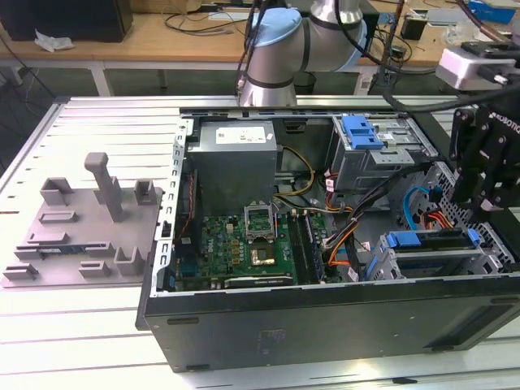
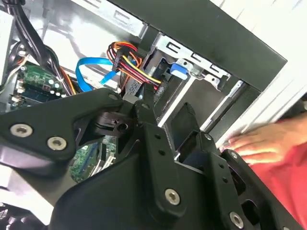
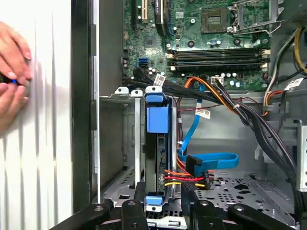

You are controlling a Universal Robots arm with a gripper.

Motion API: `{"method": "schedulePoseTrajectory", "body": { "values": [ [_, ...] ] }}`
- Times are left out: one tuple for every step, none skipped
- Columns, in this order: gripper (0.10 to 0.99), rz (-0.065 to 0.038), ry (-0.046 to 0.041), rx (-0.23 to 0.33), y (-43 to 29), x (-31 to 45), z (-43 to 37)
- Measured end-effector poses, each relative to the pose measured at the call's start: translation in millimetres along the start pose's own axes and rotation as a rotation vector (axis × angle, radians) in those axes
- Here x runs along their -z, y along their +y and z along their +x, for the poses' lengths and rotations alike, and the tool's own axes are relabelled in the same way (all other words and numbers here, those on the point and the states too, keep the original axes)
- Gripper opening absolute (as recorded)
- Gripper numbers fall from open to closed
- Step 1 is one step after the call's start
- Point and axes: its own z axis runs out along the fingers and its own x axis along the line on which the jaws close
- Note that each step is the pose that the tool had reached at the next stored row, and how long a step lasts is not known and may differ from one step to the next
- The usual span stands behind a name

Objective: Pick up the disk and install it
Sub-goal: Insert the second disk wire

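step: install end-phase, by my read; silver flat disk in blue plastic carrier (image 3: 157,158) sits edge-on in drive cage, near right of open black PC case (image 1: 325,317).
gripper: black two-finger gripper (image 3: 163,211) just above disk; can't tell if gripping.
next: needs straight seating, clear of red/yellow cable bundle (image 3: 184,177).
look: blue tabs at both ends.
other: person's hand (image 3: 12,72) beside case.

The flat hard disk in its blue plastic carrier bracket (image 3: 157,158) stands on edge in the metal drive cage at the corner of the open computer case below me, its blue tab (image 1: 431,239) along the cage's top.
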Motion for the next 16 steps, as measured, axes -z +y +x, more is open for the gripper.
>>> {"method": "schedulePoseTrajectory", "body": {
  "values": [
    [0.424,0.000,0.0434,0.000,0.0,2.5,-12.6],
    [0.424,-0.008,0.0919,0.002,0.0,4.6,-23.6],
    [0.424,-0.028,0.1525,0.008,-0.2,6.1,-31.4],
    [0.424,-0.050,0.2003,0.013,-1.7,8.7,-44.6],
    [0.424,-0.072,0.2320,0.019,-4.7,10.4,-54.1],
    [0.424,-0.112,0.2855,0.019,-4.7,8.9,-59.9],
    [0.424,-0.112,0.2855,0.017,-4.7,8.9,-61.9],
    [0.424,-0.113,0.2855,0.016,-4.7,9.0,-63.7],
    [0.424,-0.113,0.2854,0.015,-4.8,9.6,-67.3],
    [0.424,-0.113,0.2855,0.015,-4.7,10.1,-70.5],
    [0.424,-0.113,0.2858,0.015,-4.7,10.6,-72.8],
    [0.424,-0.113,0.2860,0.015,-4.8,10.9,-74.2],
    [0.424,-0.113,0.2864,0.015,-4.7,11.2,-76.0],
    [0.424,-0.113,0.2873,0.015,-4.8,11.5,-77.2],
    [0.424,-0.118,0.2909,0.016,-5.6,11.5,-77.3],
    [0.424,-0.122,0.2929,0.018,-6.1,11.4,-77.4]
  ]
}}
